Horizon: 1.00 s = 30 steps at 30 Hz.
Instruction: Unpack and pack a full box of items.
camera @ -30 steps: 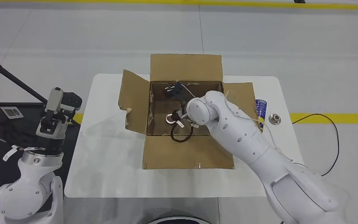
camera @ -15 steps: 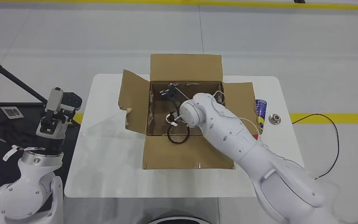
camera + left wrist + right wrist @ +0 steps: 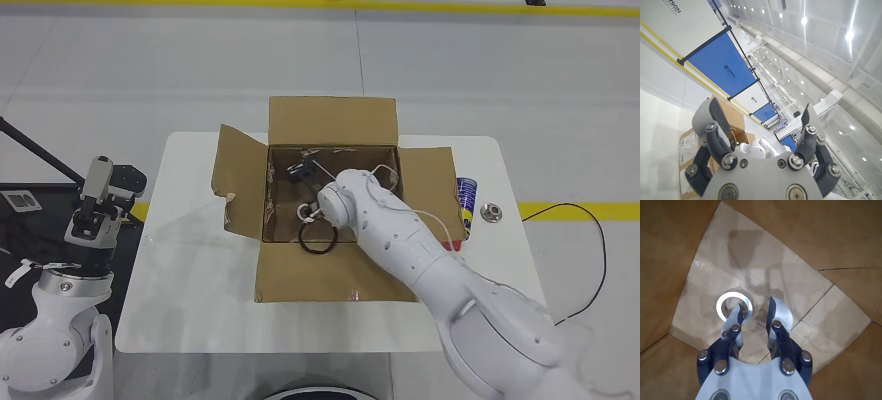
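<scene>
The cardboard box [image 3: 333,120] sits mid-table on the white table [image 3: 190,300], its flaps folded outward so an arm can drop straight in. The right gripper [image 3: 755,303] hangs low inside, fingers apart, straddling the rim of a roll of tape lying flat on the box floor. One finger [image 3: 738,313] is over the hole and the other is outside, apparently placed to pinch the roll's wall. At the box's 3 o'clock a blue can [image 3: 467,190] and a small metal disc [image 3: 490,211] lie on the table, probably already unpacked. The left gripper [image 3: 761,103] stands off the table at 9 o'clock, fingers wide apart and empty, out of the way.
</scene>
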Each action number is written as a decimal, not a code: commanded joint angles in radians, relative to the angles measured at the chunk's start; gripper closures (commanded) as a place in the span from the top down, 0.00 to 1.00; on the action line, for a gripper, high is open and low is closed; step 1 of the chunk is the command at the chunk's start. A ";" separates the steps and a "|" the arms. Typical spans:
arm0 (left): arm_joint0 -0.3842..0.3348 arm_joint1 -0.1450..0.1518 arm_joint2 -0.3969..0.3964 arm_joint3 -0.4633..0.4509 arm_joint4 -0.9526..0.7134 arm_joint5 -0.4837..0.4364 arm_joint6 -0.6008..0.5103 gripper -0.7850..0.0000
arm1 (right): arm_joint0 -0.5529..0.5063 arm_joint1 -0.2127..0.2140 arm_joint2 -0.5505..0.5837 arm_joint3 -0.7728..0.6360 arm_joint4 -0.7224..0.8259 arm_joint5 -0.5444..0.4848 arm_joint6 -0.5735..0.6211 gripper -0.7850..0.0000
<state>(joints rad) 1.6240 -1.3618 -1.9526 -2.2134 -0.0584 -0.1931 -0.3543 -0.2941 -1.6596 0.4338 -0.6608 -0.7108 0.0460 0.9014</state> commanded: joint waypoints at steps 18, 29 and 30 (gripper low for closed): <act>0.000 0.000 0.000 0.000 0.000 0.000 0.000 1.00 | 0.043 -0.038 0.058 0.087 -0.002 -0.038 -0.012 0.00; 0.000 0.000 0.000 0.000 0.000 0.000 0.000 1.00 | 0.045 0.041 0.211 -0.059 0.044 -0.126 0.072 0.00; 0.000 0.000 0.000 0.000 0.000 0.000 0.000 1.00 | 0.036 0.054 0.232 -0.090 0.044 -0.134 0.089 0.00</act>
<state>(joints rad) 1.6240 -1.3618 -1.9526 -2.2134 -0.0584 -0.1931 -0.3543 -0.2499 -1.6189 0.6440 -0.7189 -0.6669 -0.0799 0.9731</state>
